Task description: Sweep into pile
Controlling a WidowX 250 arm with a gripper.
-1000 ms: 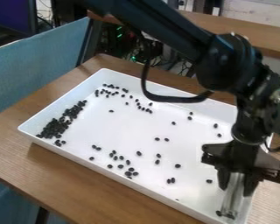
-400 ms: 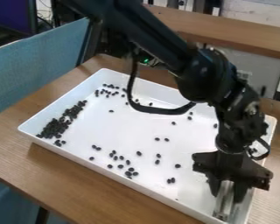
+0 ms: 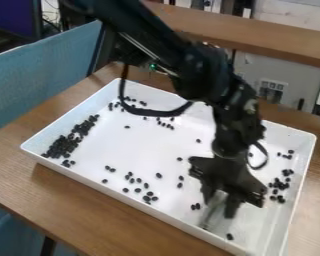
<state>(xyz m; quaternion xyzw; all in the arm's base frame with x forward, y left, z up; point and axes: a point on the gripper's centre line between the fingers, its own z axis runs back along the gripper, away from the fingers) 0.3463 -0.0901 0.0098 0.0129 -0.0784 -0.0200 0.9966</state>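
Toward the right end of the tray point(image 3: 132, 202), near its front wall, I have the gripper point(image 3: 221, 200) closed on a clear scraper point(image 3: 213, 213). It has come leftward across the view from the near right corner, and the arm's shift has uncovered a scatter of beans point(image 3: 281, 185) along the right wall. The scraper is blurred, so I can't tell what it is pushing; a lone bean point(image 3: 229, 236) sits behind it by the front wall, and a pair point(image 3: 195, 206) lies just ahead. The main pile point(image 3: 62, 146), against the left wall, looks unchanged. I judge this a sweep toward that pile, with plenty left to gather. If it rode too high, the scraper could skip over beans; the right-hand scatter likely needs its own pass.
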